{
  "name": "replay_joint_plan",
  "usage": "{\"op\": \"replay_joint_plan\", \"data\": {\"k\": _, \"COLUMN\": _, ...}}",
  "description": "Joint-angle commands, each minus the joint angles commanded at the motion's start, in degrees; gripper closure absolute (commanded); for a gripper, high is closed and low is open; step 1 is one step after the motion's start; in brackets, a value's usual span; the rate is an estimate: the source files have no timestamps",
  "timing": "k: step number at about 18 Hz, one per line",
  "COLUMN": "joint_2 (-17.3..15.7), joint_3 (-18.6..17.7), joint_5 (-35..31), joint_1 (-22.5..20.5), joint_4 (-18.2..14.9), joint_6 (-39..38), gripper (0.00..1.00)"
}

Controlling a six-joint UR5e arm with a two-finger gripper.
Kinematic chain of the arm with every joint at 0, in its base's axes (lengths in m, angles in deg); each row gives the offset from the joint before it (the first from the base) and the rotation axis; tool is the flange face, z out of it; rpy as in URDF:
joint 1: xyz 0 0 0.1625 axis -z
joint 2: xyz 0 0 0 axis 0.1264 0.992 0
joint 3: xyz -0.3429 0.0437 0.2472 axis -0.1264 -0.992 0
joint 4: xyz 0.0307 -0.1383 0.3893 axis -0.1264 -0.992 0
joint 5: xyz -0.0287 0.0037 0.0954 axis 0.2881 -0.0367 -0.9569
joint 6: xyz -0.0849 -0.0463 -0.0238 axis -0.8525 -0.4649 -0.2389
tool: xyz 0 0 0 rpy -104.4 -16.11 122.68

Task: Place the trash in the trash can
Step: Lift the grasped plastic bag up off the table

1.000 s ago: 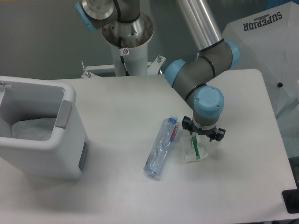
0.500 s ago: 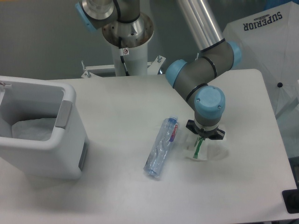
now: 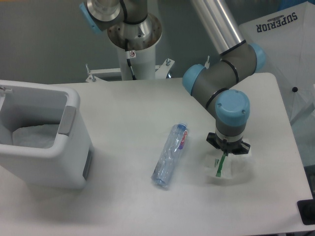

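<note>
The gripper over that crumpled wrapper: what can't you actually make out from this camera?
- Gripper: fingers partly hidden under the arm's own wrist, so the exact gap between them is unclear.
- Wrapper: top edge covered by the gripper; print too small to read.
- Trash can: left side cut off by the picture edge.

Crinkled clear plastic bottle (image 3: 170, 155) on a smooth matt table (image 3: 128, 108); wrapper held up by the gripper.

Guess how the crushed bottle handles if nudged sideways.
The crushed bottle looks empty and clear, so probably light. Its round body lies flat on the table, so it may roll. The dented walls would likely flex under a pincer.
</note>
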Motion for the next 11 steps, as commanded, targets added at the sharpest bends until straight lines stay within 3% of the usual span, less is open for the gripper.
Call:
{"op": "replay_joint_plan", "data": {"k": 7, "joint_2": -0.35, "joint_3": 4.04, "joint_5": 5.37, "joint_1": 0.35, "joint_4": 0.0, "joint_6": -0.52, "gripper": 1.0}}
{"op": "replay_joint_plan", "data": {"k": 10, "joint_2": -0.88, "joint_3": 5.01, "joint_5": 13.08, "joint_1": 0.7, "joint_4": 0.09, "joint_6": -1.66, "gripper": 1.0}}
{"op": "replay_joint_plan", "data": {"k": 11, "joint_2": -2.45, "joint_3": 5.1, "joint_5": 16.24, "joint_1": 0.62, "joint_4": 0.0, "joint_6": -2.37, "gripper": 1.0}}
